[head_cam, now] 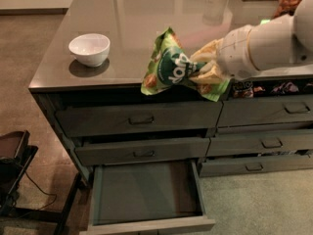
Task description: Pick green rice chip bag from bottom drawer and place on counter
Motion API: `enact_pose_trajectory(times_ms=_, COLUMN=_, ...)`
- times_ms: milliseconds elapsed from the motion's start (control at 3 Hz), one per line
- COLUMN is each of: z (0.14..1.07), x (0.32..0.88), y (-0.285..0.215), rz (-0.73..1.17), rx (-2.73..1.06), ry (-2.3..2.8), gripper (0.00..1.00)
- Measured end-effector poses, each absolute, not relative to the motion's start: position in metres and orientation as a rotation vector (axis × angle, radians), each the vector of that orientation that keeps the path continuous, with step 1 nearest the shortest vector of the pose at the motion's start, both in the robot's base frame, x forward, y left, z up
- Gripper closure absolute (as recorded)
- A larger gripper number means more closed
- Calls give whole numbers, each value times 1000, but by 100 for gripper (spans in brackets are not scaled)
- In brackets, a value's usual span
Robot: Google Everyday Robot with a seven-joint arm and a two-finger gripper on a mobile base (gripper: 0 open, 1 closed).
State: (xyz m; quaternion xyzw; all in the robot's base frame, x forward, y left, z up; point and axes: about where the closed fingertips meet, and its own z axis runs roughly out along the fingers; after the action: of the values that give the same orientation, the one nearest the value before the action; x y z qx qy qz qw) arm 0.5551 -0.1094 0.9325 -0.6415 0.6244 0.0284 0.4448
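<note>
The wide dark grey-green bottom drawer [146, 192] stands pulled out nearest; above it the pale two-finger gripper [203, 72] clamps the crinkled bright-green rice chip bag [166, 67] at the glossy grey-brown counter [146, 18]'s near edge, so placing likely calls for reaching farther, lowering, releasing.

Dim warm light. Brownish floor [34, 38] on left, grey-green carpet [264, 204] on right; black stand [14, 170] w/ cable [41, 190] bottom left.

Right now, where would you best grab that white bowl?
Probably by its rim, from above: the white bowl stands upright and open, so one finger fits inside. The gripper holds the green rice chip bag over the front edge of the counter.
</note>
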Motion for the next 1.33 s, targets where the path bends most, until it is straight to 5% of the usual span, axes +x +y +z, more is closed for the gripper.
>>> enact_pose_trajectory(times_ms=667, z=930, x=575, y=-96, rz=46, rx=-1600, ry=1530, gripper=100)
enact_pose_trajectory(times_ms=1333, z=925, x=675, y=-67, rz=-48, rx=-1681, ry=1434, gripper=100)
